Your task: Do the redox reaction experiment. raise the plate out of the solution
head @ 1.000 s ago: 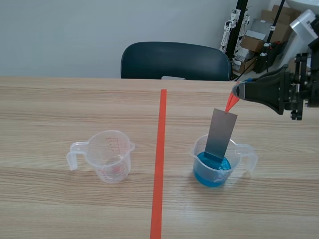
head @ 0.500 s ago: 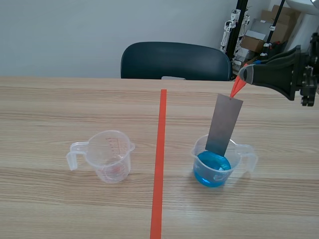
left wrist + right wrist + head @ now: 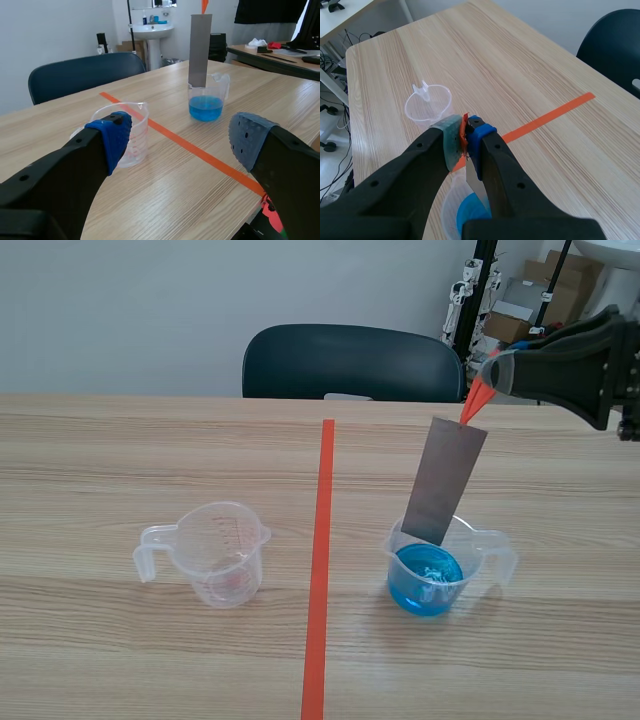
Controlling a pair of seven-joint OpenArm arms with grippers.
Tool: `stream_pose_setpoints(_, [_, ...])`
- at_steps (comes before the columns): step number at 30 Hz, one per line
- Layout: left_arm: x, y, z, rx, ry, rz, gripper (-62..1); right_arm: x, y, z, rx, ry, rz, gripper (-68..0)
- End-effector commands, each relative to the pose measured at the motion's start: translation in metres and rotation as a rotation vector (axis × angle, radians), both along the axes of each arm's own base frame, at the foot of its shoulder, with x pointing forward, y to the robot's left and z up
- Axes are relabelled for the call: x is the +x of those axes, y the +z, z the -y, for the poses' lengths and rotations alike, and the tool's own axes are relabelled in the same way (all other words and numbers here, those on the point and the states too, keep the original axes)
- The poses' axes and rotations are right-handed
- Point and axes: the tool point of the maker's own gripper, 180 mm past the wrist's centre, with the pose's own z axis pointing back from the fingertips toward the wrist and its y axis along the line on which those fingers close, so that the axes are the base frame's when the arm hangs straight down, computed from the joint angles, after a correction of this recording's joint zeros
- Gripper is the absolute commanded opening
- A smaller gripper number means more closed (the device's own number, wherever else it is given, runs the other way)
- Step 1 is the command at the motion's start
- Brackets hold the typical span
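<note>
Currently my right gripper [image 3: 490,378] is pinched tight on the orange-red tab [image 3: 472,406] atop the grey metal plate [image 3: 445,480]. The plate hangs tilted, its lower edge at the rim of the measuring cup [image 3: 497,548], above the blue solution [image 3: 428,575]. My left gripper [image 3: 175,135] gapes wide, holding nothing, beside the empty measuring cup [image 3: 139,127].
</note>
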Motion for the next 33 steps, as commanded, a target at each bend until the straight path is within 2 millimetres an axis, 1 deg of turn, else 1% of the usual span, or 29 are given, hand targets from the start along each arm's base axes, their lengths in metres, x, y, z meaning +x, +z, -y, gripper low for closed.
stream_pose_setpoints(1, [0.003, 0.009, 0.004, -0.014, -0.020, 0.022, -20.3, 0.004, 0.022, 0.003, 0.028, -0.001, 0.047, -67.3])
stream_pose_setpoints(5, [0.017, 0.009, 0.009, 0.008, -0.051, 0.020, -27.5, 0.004, 0.031, 0.006, 0.027, -0.005, 0.072, -67.3])
stream_pose_setpoints(11, [0.030, 0.013, 0.016, 0.002, -0.135, -0.012, -38.4, 0.004, 0.043, 0.010, 0.039, -0.013, 0.098, -67.3])
stream_pose_setpoints(15, [0.039, 0.015, 0.025, 0.055, -0.191, -0.005, -45.8, 0.000, 0.047, 0.010, 0.034, -0.004, 0.106, -67.3])
stream_pose_setpoints(19, [0.051, 0.013, 0.036, 0.128, -0.233, -0.008, -50.6, -0.005, 0.051, 0.007, 0.034, 0.012, 0.113, -67.3])
stream_pose_setpoints(21, [0.056, 0.014, 0.042, 0.148, -0.259, -0.004, -52.3, -0.007, 0.055, 0.006, 0.039, 0.017, 0.120, -67.3])
stream_pose_setpoints(25, [0.064, 0.016, 0.055, 0.180, -0.288, 0.009, -52.7, -0.012, 0.062, 0.006, 0.046, 0.025, 0.134, -67.3])
stream_pose_setpoints(27, [0.067, 0.015, 0.062, 0.194, -0.304, 0.013, -54.6, -0.015, 0.067, 0.005, 0.054, 0.030, 0.144, -67.3])
stream_pose_setpoints(33, [0.077, 0.012, 0.079, 0.212, -0.345, 0.013, -55.4, -0.021, 0.080, 0.003, 0.057, 0.047, 0.173, -67.3])
